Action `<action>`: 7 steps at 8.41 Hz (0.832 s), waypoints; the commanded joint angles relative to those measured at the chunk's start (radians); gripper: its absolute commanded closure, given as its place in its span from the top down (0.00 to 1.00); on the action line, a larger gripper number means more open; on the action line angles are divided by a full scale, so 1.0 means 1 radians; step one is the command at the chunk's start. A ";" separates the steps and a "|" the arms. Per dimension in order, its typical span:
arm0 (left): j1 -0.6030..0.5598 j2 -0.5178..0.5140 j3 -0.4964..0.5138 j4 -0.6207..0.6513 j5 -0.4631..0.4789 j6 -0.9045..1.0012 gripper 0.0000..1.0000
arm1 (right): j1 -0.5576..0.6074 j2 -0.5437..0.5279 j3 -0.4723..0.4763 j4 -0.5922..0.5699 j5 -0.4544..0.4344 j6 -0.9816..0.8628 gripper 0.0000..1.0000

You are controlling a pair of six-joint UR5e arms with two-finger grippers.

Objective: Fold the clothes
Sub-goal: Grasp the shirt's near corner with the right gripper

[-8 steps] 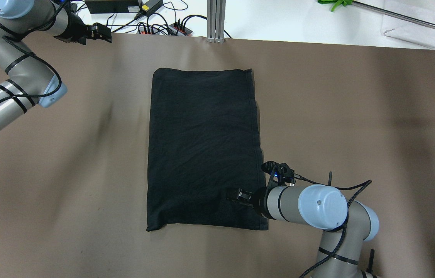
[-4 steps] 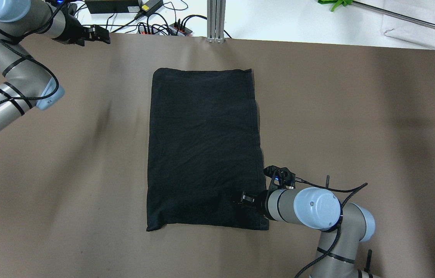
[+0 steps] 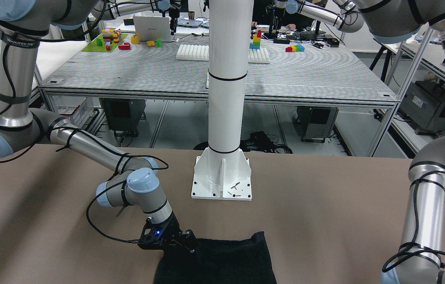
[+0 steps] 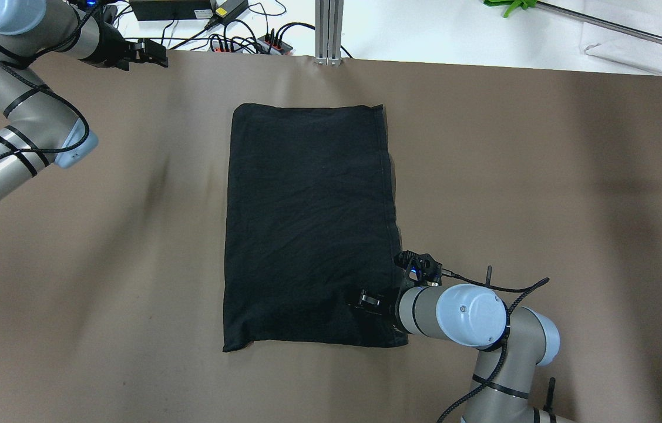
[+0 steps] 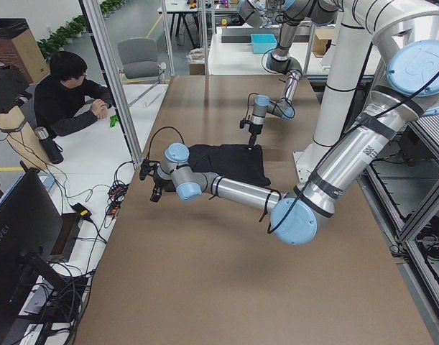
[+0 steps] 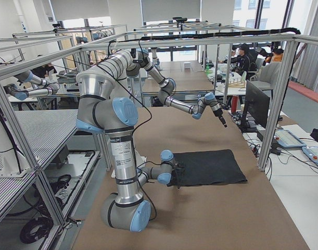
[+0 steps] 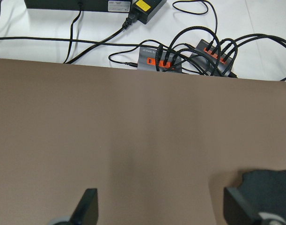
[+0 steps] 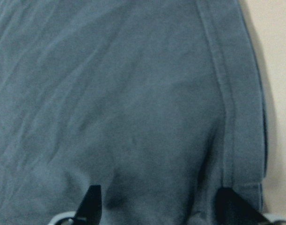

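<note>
The garment (image 4: 310,229) lies flat on the table (image 4: 101,264) as a tall black rectangle. It sits near the middle of the table, with its short edges toward and away from the robot.

**Tool state**
- The right tool (image 4: 365,301) sits low over the near right corner of the garment. In the right wrist view its fingers (image 8: 92,201) stand wide apart with fabric spread beneath them. The hem (image 8: 222,93) runs just inside the right-hand finger. We see no fabric pinched, so the tool has hold of nothing.
- The left tool (image 4: 157,54) hangs over bare table near the far left edge, well apart from the garment. Its jaws are also spread wide and hold nothing. Only a dark corner of fabric shows low in the left wrist view.

**Step in hand**
We judge this to be the approach to a grasp at the near right corner, ahead of a further fold. No lift has begun.

**Next move**
We expect the right tool to press down and close on the corner layers, taking in the hem. The left tool would need to reach a matching corner. Catching only the top layer risks an uneven fold.
</note>
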 commanded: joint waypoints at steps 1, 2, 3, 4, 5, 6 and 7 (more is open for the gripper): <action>0.003 -0.001 -0.001 -0.002 0.015 -0.001 0.94 | -0.002 0.047 -0.011 -0.015 -0.011 0.077 0.39; 0.003 -0.001 -0.001 0.000 0.020 -0.001 0.94 | -0.003 0.053 -0.030 -0.007 -0.014 0.082 0.21; 0.006 -0.001 -0.001 0.000 0.020 0.000 0.94 | -0.003 0.059 -0.034 -0.006 -0.014 0.081 0.00; 0.008 -0.001 -0.001 0.000 0.020 -0.001 0.94 | -0.003 0.062 -0.033 -0.004 -0.014 0.082 0.00; 0.008 -0.001 -0.001 -0.002 0.020 -0.007 0.94 | -0.002 0.064 -0.024 0.003 -0.013 0.081 0.00; 0.006 -0.004 -0.007 0.000 0.014 -0.011 0.94 | 0.001 0.068 0.001 0.003 -0.013 0.076 0.00; 0.003 -0.001 -0.021 0.000 0.001 -0.012 0.94 | 0.001 0.069 0.033 0.002 -0.010 0.076 0.00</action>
